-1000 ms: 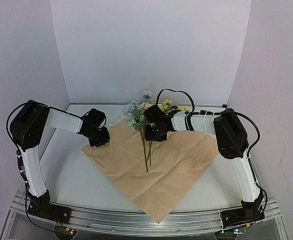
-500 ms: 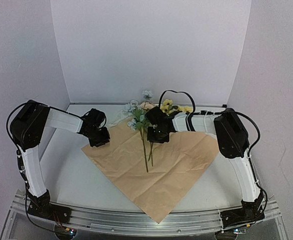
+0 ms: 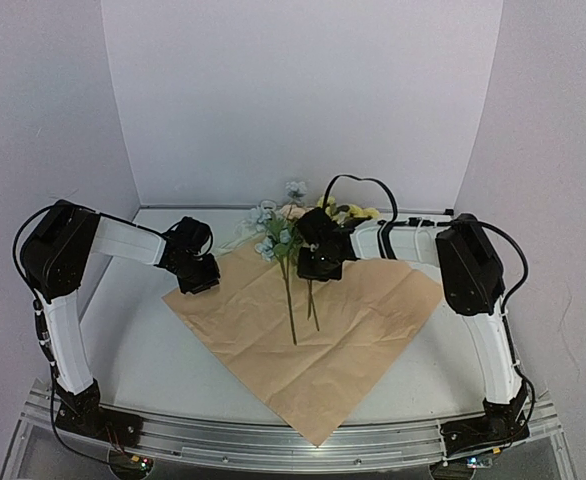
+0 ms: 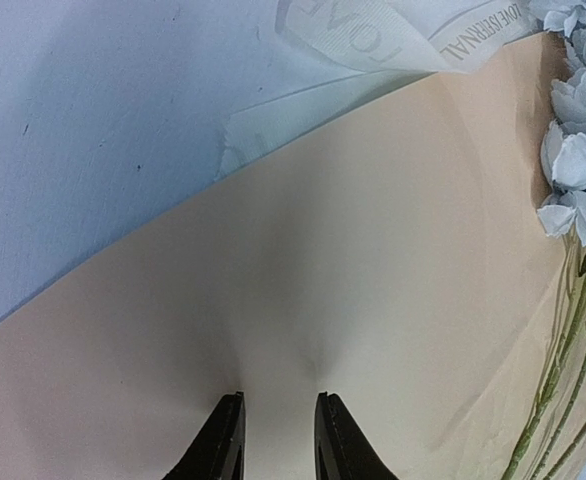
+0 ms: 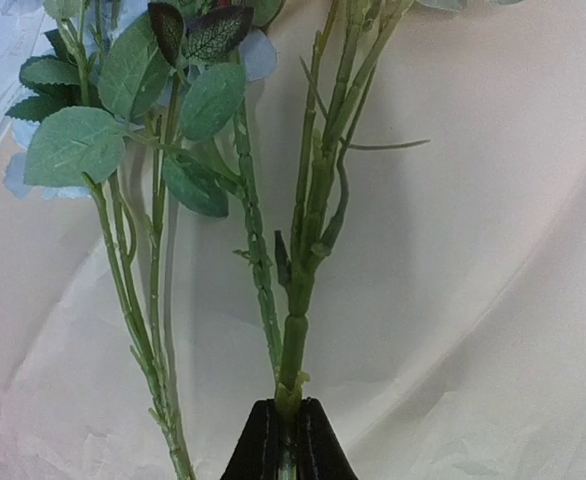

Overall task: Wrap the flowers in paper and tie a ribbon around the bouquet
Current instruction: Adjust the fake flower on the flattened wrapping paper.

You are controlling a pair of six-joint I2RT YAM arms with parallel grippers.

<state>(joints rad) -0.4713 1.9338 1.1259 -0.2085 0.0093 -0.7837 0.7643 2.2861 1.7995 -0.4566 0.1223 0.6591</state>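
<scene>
The right gripper (image 5: 285,425) is clamping one stem of the flowers (image 3: 291,290), which are lying up the middle of the paper (image 3: 363,320), so it should be easing that stem in beside the others, low and slow, without dragging the sheet. The left gripper (image 4: 278,405), jaws a little apart, is bearing on the paper's left corner and ought to be pinning it flat. The paper is lying tan side up on a white table (image 3: 133,340), the ribbon (image 4: 373,40) just beside its far-left edge, and pale walls (image 3: 303,90) are closing in on three sides.
</scene>
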